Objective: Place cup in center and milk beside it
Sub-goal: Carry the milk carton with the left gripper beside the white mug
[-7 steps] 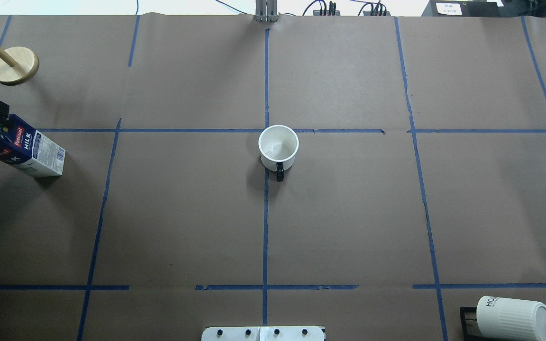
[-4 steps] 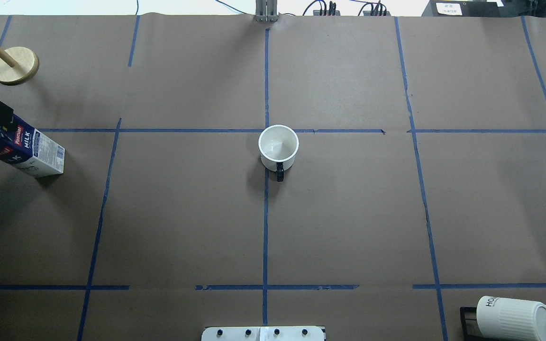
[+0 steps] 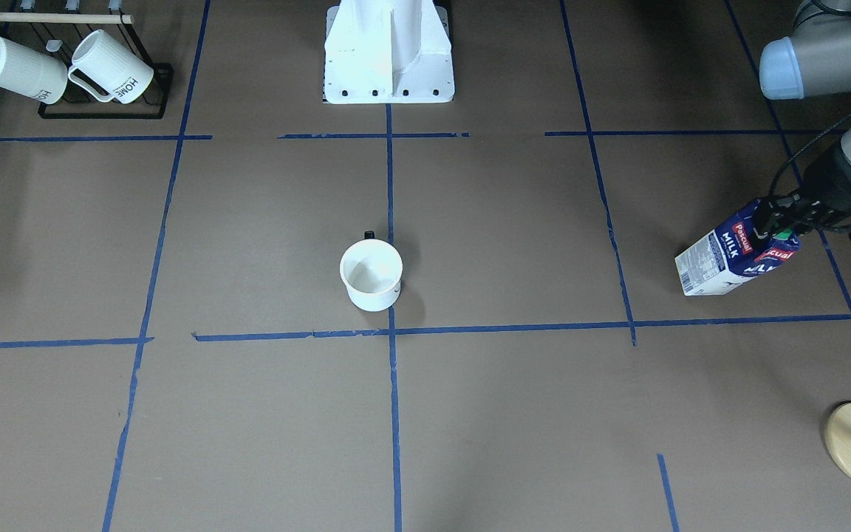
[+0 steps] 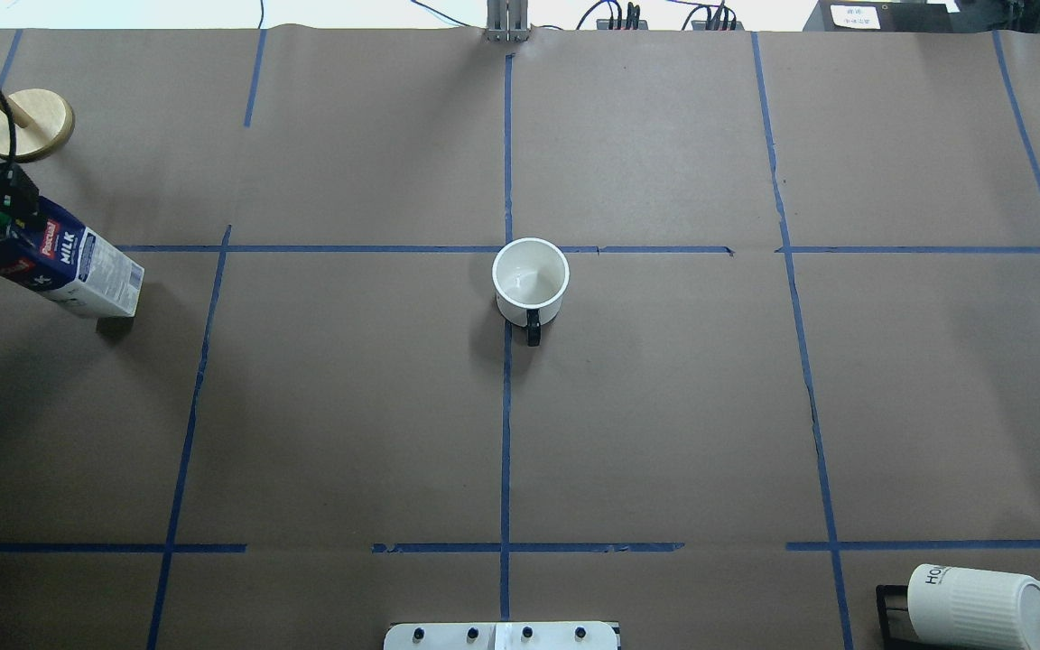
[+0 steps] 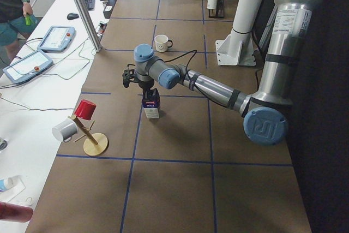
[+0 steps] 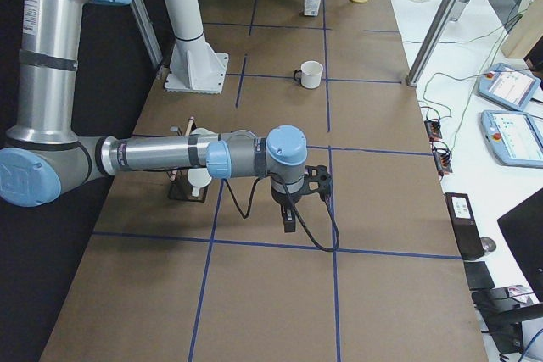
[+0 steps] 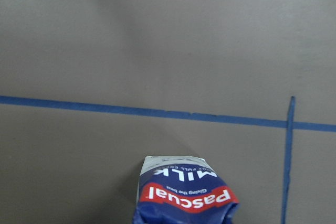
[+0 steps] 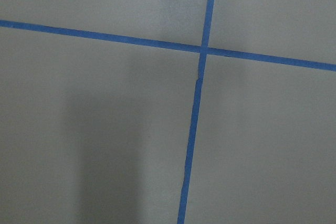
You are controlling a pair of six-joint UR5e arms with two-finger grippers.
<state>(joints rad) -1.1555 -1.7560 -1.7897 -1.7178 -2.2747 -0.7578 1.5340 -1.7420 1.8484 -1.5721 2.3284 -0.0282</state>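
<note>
Bright, even, diffuse lighting from above in both table-wide views; no hard-edged shadows. Faint soft shadow at the left of the cup (image 4: 530,280); small darker patch just under the milk (image 4: 51,266); broad dim area across the near left of the table (image 4: 664,406). Far strip beyond the table in the overhead view blown out to white. Robot base (image 3: 388,52) washed bluish-white, detail lost. Side views dark to black along the robot's side, with gloss highlights on the left arm (image 5: 283,20) and strongly converging tape lines (image 4: 506,433). Left wrist view: top of the milk close to the lens, soft-focused. Right wrist view: low contrast, slightly soft, wide vertical shadow band left of centre.
</note>
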